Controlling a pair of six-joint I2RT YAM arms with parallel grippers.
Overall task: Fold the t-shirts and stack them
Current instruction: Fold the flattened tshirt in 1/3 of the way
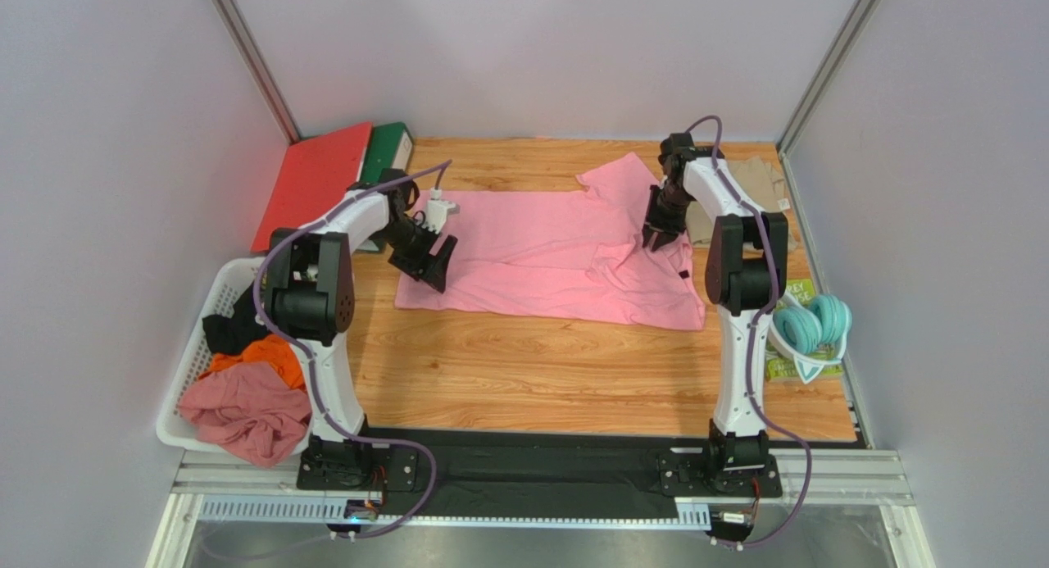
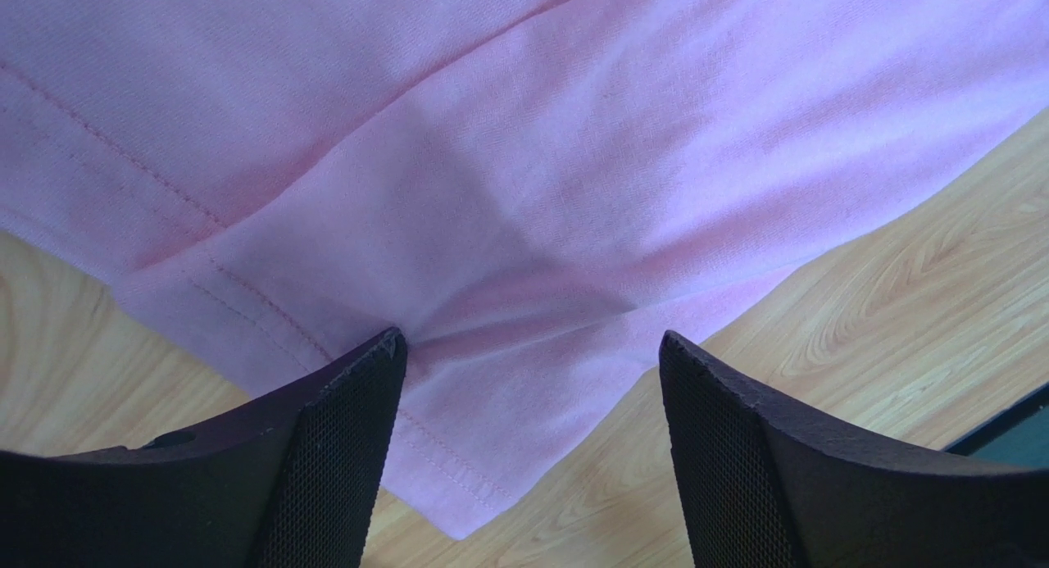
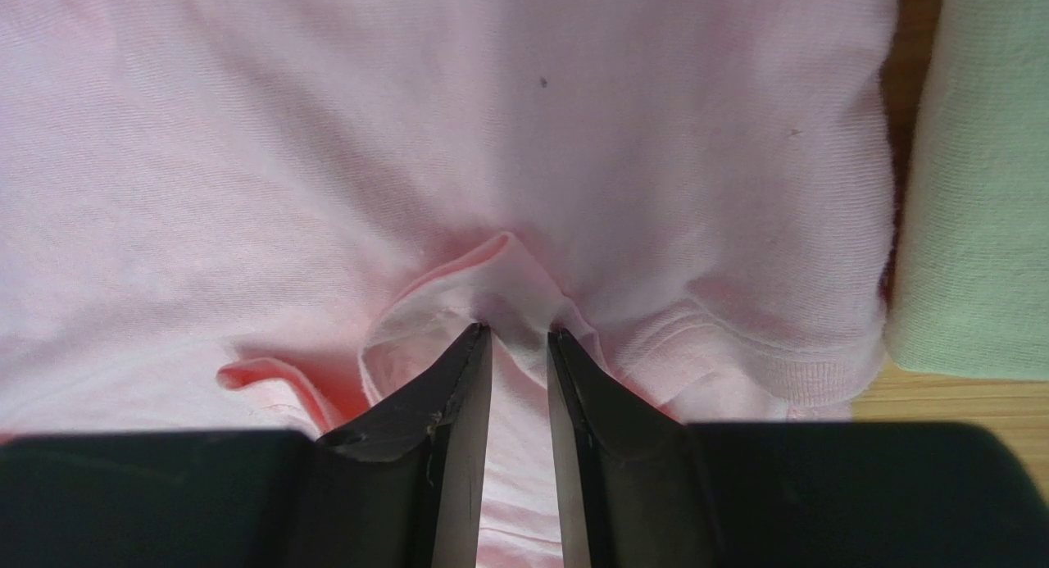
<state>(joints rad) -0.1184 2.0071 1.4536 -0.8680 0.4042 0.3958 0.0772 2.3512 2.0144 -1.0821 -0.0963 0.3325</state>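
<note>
The light pink t-shirt [image 1: 554, 255] lay spread on the wooden surface [image 1: 554, 371] toward its far edge. A folded khaki-beige t-shirt [image 1: 761, 182] sat in the far right corner, just beside it. The left gripper [image 2: 530, 347] hung with its jaws wide apart over a stitched corner at the pink shirt's left end, while the right gripper [image 3: 517, 335] was almost closed, pinching a small raised fold of pink cloth at the shirt's right end.
</note>
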